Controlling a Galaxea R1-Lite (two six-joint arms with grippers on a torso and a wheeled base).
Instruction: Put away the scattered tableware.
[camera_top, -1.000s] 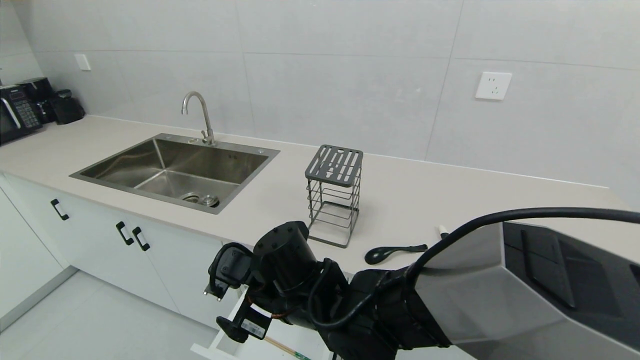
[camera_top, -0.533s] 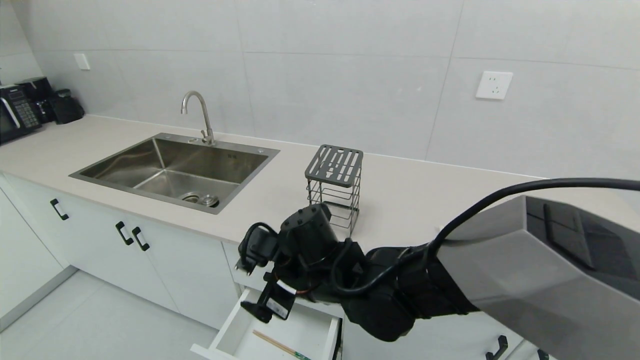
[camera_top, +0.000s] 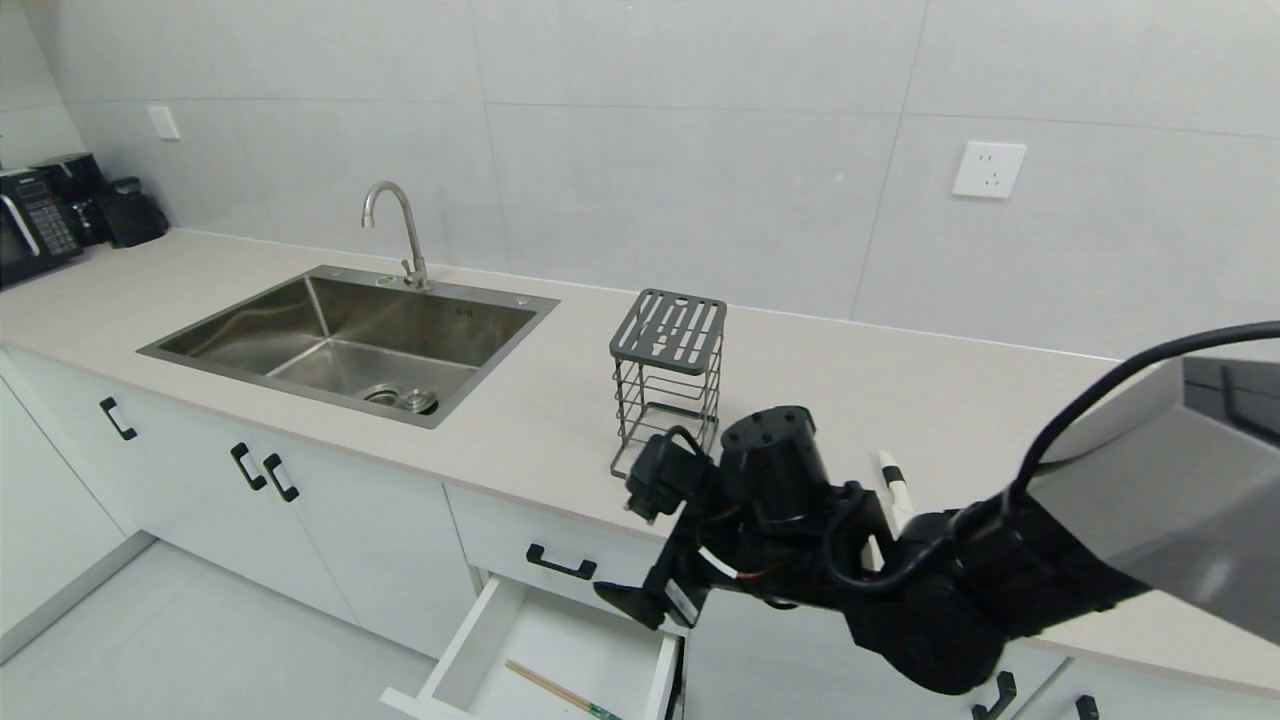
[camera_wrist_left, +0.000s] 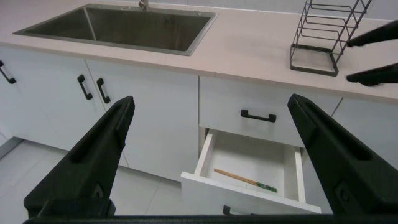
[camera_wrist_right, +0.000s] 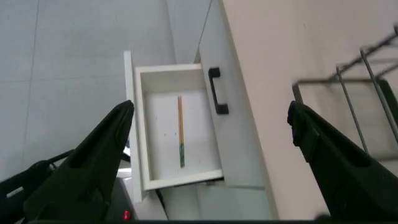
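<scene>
A pair of chopsticks lies in the open white drawer below the counter; the left wrist view shows the chopsticks in the drawer, and so does the right wrist view. A white-handled utensil rests on the counter right of the wire rack. My right gripper hangs open and empty at the counter's front edge, just before the rack and above the drawer. My left gripper is open and empty, out in front of the cabinets, facing the drawer.
A steel sink with a faucet is set into the counter to the left. A microwave stands at the far left. The cabinet doors below are closed. The wire rack has bare counter around it.
My right arm has swung to the right, from over the drawer to the counter edge by the rack. It now hides the black spoon seen earlier on the counter.
</scene>
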